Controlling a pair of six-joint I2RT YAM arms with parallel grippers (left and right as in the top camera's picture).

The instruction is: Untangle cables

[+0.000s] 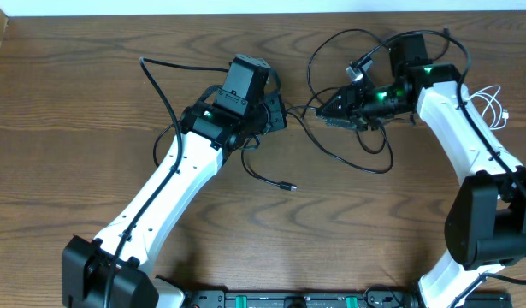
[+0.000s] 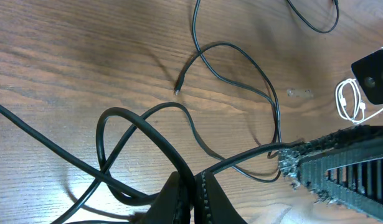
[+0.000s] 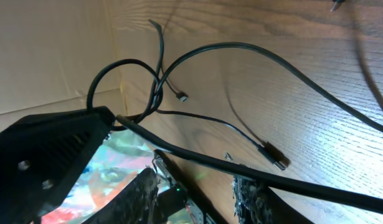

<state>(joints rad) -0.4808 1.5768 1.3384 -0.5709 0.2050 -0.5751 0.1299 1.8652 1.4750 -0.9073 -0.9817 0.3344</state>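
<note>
The left gripper [image 2: 192, 186] is closed, pinching the black cord [image 2: 277, 118] at its tips. From there the cord runs across the desk [image 1: 74, 128] in loose crossing loops, one plug end lying free. The right gripper [image 3: 197, 186] is close by with its fingers partly apart, and a black line crosses in front of them. The white cord [image 2: 340, 102] lies coiled beside the right arm, apart from the black one. Green lights [image 1: 384, 94] glow on that arm.

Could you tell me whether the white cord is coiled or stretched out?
Coiled: the white cord lies in small overlapping loops.
</note>
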